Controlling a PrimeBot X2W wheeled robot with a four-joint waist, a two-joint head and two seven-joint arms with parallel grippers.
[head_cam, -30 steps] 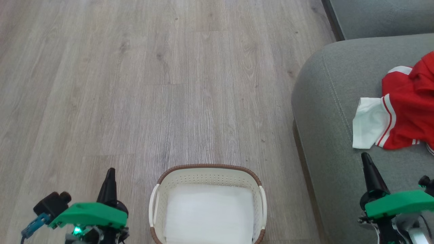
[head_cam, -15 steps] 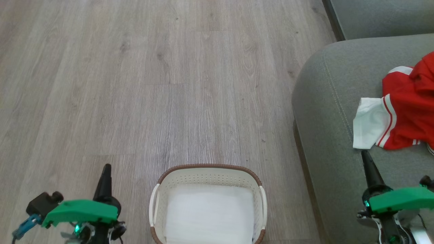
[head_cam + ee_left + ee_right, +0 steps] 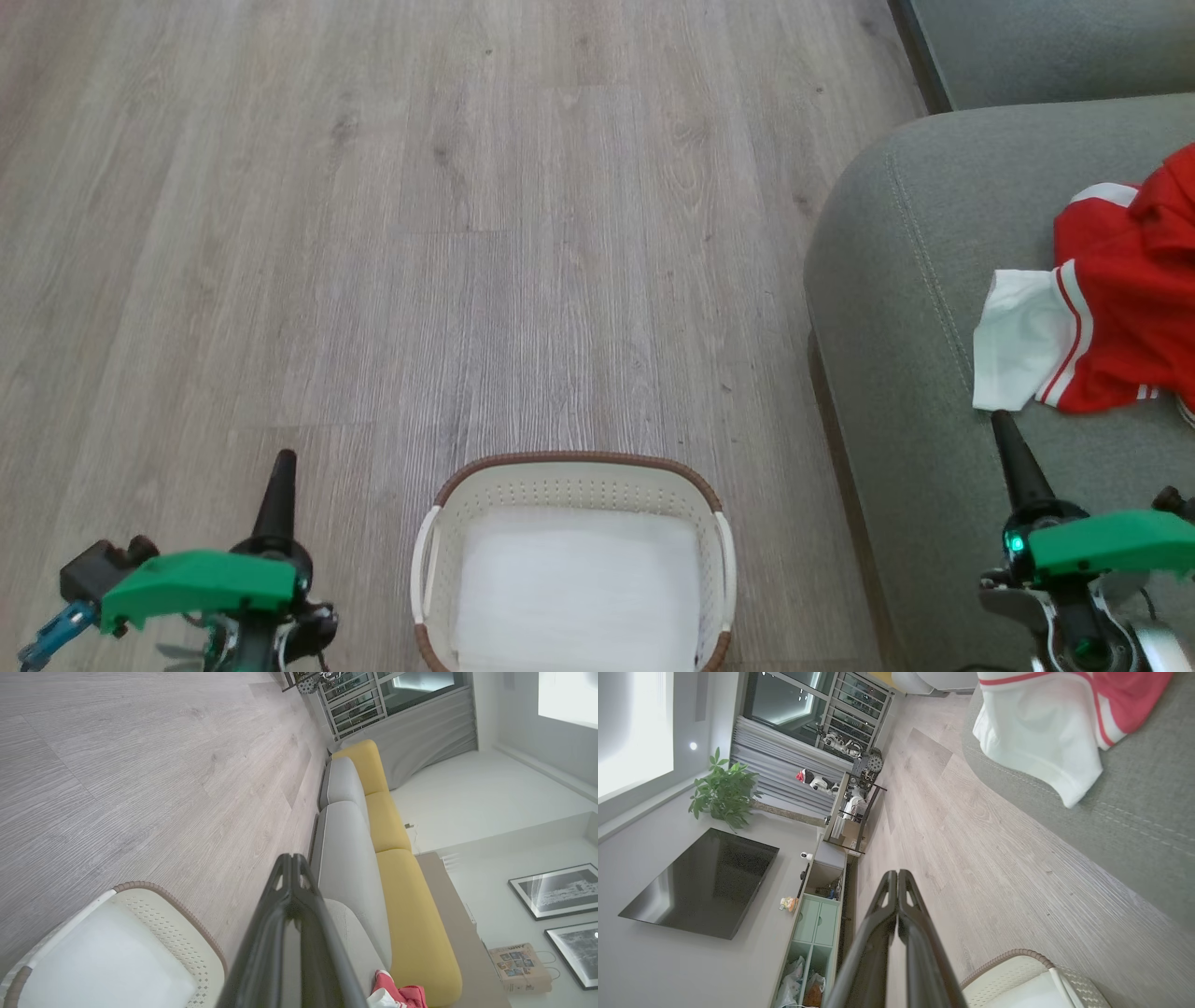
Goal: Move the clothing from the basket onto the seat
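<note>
The red clothing (image 3: 1125,299) with white stripes and a white sleeve lies on the grey seat (image 3: 915,280) at the right; it also shows in the right wrist view (image 3: 1045,714) and as a red corner in the left wrist view (image 3: 397,994). The cream basket (image 3: 571,485) with its brown rim stands on the floor at bottom centre, holding no garment, only its white bottom. My left gripper (image 3: 281,462) is shut, left of the basket. My right gripper (image 3: 1001,420) is shut over the seat's front, just below the white sleeve. Both pairs of fingers (image 3: 292,861) (image 3: 896,875) press together with nothing between them.
Grey wood-look floor (image 3: 467,233) stretches ahead and to the left. A second grey cushion (image 3: 1046,47) sits at the far right. The wrist views show yellow sofa backs (image 3: 397,896), a television (image 3: 698,884), a low cabinet (image 3: 817,910) and a plant (image 3: 724,791).
Both grippers have drifted up and slightly left in the head view, the left one more. The basket, clothing and seat have stayed put.
</note>
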